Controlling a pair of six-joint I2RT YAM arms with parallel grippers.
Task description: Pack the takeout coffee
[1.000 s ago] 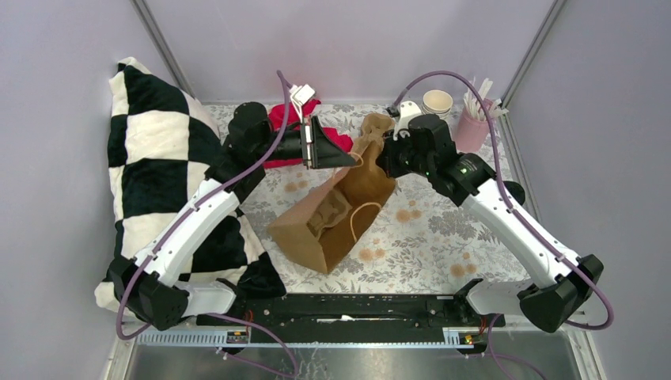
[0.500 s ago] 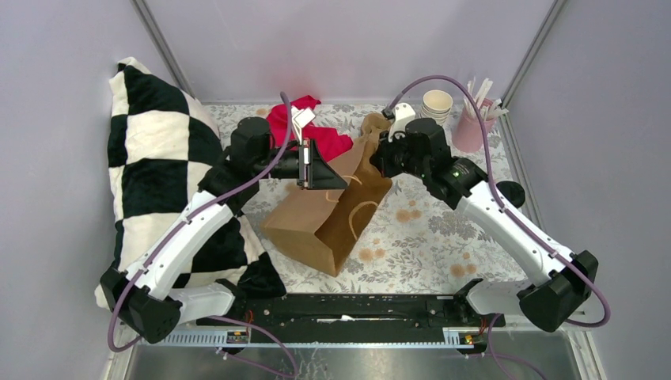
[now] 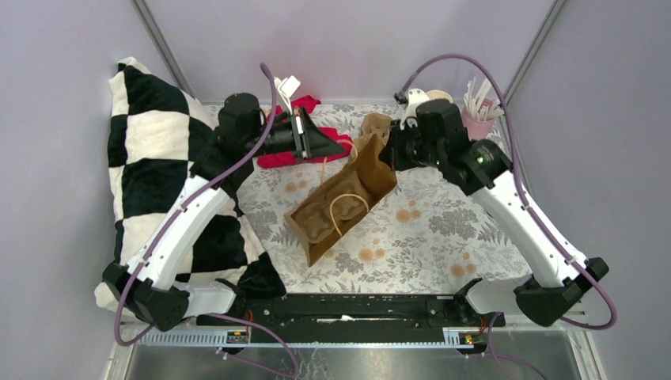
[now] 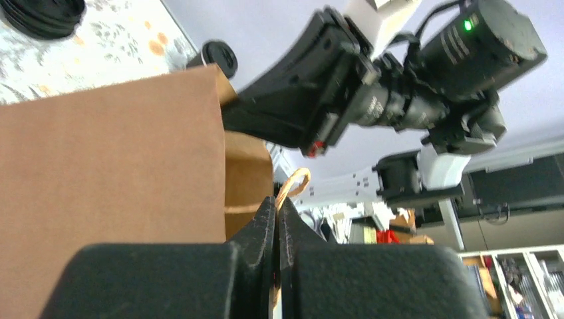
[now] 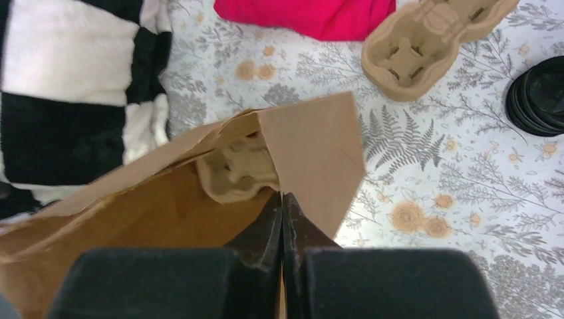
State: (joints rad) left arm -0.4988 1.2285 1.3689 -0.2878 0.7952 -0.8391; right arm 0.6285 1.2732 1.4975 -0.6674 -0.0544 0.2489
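top view: left fingers (image 3: 331, 145) and right fingers (image 3: 393, 157) both clenched at the mouth of the paper bag (image 3: 340, 207), which slants across the tabletop (image 3: 443, 237). left wrist: fingers pinching the twine handle (image 4: 293, 186); takeout coffee (image 4: 216, 56), black-lidded, sits just beyond the bag. right wrist: fingers gripping the bag's rim, cup carrier (image 5: 239, 169) inside.

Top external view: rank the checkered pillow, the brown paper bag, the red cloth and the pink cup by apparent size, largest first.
1. checkered pillow
2. brown paper bag
3. red cloth, partly hidden, so its full extent is unsure
4. pink cup, also partly hidden, yet clearly smallest
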